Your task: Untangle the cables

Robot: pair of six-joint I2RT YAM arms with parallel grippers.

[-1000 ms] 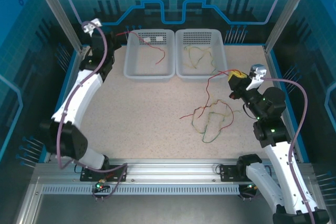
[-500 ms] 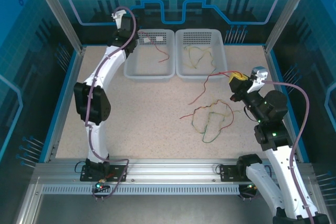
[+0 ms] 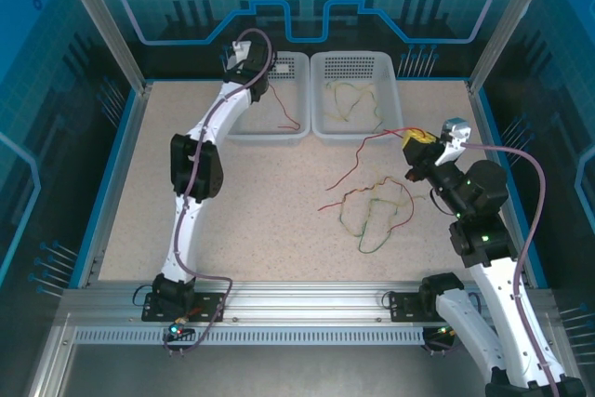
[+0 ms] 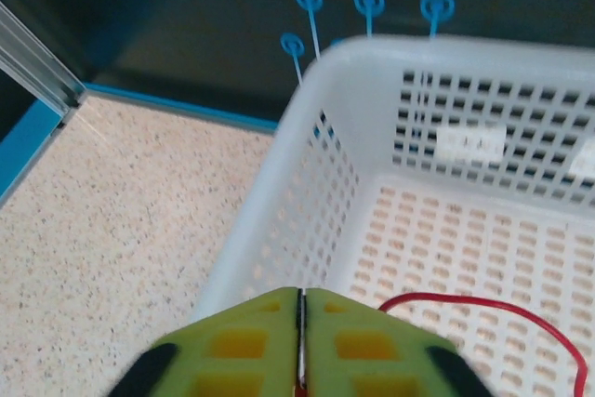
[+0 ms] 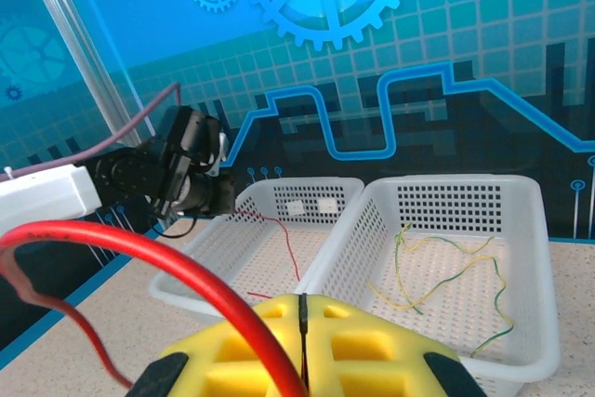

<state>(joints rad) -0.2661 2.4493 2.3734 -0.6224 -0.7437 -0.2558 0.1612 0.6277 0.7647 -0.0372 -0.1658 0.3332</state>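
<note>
One red cable (image 5: pixel 139 253) arcs from the closed right hand (image 5: pixel 302 323), pinched between its pads

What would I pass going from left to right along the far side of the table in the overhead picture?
left basket, with a red cable in it → right basket, holding yellow and green cables → right gripper, shut on a second red cable

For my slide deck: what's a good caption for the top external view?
Left claw dangles a red cable into the left basket; right claw grips a second red cable beside the tangled pile.
</note>
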